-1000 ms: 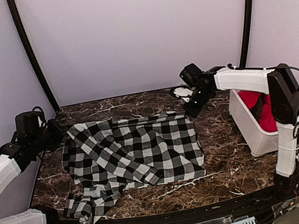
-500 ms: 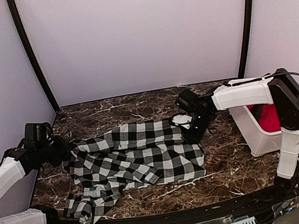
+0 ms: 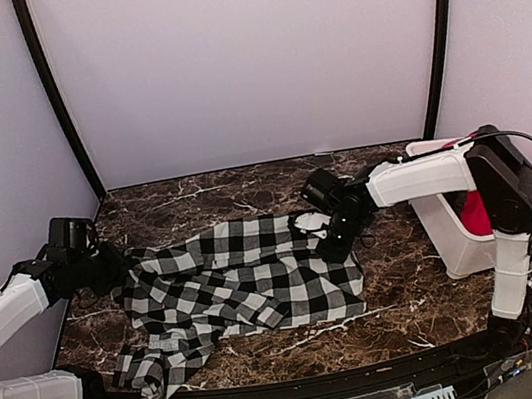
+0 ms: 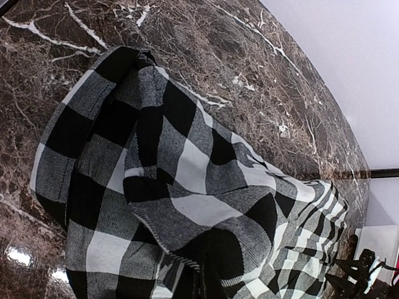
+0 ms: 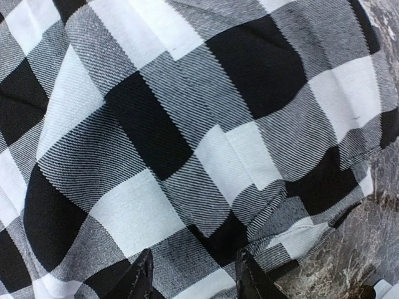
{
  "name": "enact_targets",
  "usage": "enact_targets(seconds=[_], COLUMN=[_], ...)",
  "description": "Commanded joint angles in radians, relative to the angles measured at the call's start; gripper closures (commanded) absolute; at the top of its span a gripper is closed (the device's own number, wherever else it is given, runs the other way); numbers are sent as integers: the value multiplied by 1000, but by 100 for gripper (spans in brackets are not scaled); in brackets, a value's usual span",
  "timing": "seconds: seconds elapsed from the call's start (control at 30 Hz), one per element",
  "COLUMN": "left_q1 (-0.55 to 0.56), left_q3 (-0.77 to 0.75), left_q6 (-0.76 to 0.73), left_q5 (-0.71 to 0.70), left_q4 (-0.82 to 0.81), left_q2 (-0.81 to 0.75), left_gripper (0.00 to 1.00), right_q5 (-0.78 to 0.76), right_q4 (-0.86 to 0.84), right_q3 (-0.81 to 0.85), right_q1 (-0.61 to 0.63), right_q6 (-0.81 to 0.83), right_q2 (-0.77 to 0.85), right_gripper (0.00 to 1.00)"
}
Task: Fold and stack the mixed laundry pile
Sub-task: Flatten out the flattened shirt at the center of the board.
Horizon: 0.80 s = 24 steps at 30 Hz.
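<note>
Writing cannot be read anywhere at this size; the checked garment [image 3: 248, 278] shows only its black and white squares, and up close under the right wrist camera the same checked garment [image 5: 187, 124] shows only a coarse twill weave. It lies spread on the dark marbled table [image 3: 412, 288], over the middle and left of it. Its long axis runs left to right between the two grippers, and a twisted tail trails toward the near left corner. Its far edge is doubled over in a loose fold and the cloth is rumpled throughout. The left gripper [image 3: 110, 267] is clenched on the garment's far left corner; in the left wrist view the cloth [image 4: 187, 199] rises in folds off the table and gathers toward the bottom of the picture. The right gripper [image 3: 331, 240] [image 5: 194, 277] is low at the far right corner of the same garment, released. Its jaws stand apart over the checks with nothing pinched between them; whether the tips touch the cloth cannot be told. A small white piece [image 3: 312, 221] that shows there is part of the right gripper. At the right side of the table stands the white bin [image 3: 456, 250], apart from the checked cloth. The red garment [image 3: 473, 215] lies inside it, partly hidden by the right arm [image 3: 414, 176], which crosses above the bin's far rim.
</note>
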State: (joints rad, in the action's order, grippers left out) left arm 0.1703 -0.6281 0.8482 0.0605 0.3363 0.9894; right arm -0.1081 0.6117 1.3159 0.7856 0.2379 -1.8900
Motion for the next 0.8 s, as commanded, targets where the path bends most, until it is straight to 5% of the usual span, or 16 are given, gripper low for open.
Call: enact_targets(seconds=[0.0, 0.3, 0.57, 0.77], left_q1=[-13, -27, -47, -52], left_q3=[-25, -26, -40, -84], left_q6=[-15, -20, -28, -51], left_q5=[16, 31, 41, 54], left_q4=[-27, -40, -53, -52], left_q2=[7, 15, 22, 8], left_gripper=[100, 100, 100, 100], right_q5=[-51, -209, -268, -304], right_q4=[-42, -117, -122, -113], right_q3=[31, 38, 58, 84], right_q1=[21, 21, 25, 24], right_q6=[16, 16, 51, 53], right_q2=[-47, -105, -90, -1], right_gripper=[58, 67, 100, 100])
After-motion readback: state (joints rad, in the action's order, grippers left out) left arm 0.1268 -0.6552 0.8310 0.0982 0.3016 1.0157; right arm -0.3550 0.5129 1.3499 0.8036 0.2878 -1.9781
